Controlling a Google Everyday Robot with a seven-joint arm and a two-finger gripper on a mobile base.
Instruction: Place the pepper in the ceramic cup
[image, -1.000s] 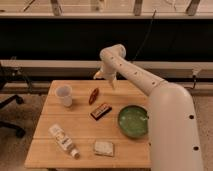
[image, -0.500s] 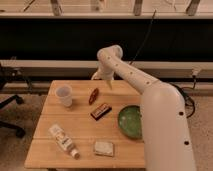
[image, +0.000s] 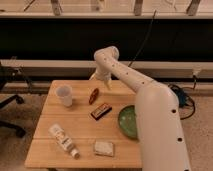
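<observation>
The pepper (image: 93, 95) is small, dark red-brown and elongated, and lies on the wooden table (image: 80, 125) near its far middle. The white ceramic cup (image: 64, 95) stands upright to the pepper's left, about a cup's width away. My gripper (image: 100, 80) hangs at the end of the white arm over the table's far edge. It is just above and slightly right of the pepper and holds nothing that I can see.
A flat dark bar with an orange edge (image: 101, 110) lies just in front of the pepper. A green plate (image: 129, 121) sits at the right, partly behind my arm. A white labelled bottle (image: 64, 140) and a white-grey square pad (image: 104, 148) lie near the front edge.
My arm has swung left and the gripper has come closer to the pepper. The objects on the table have not moved.
</observation>
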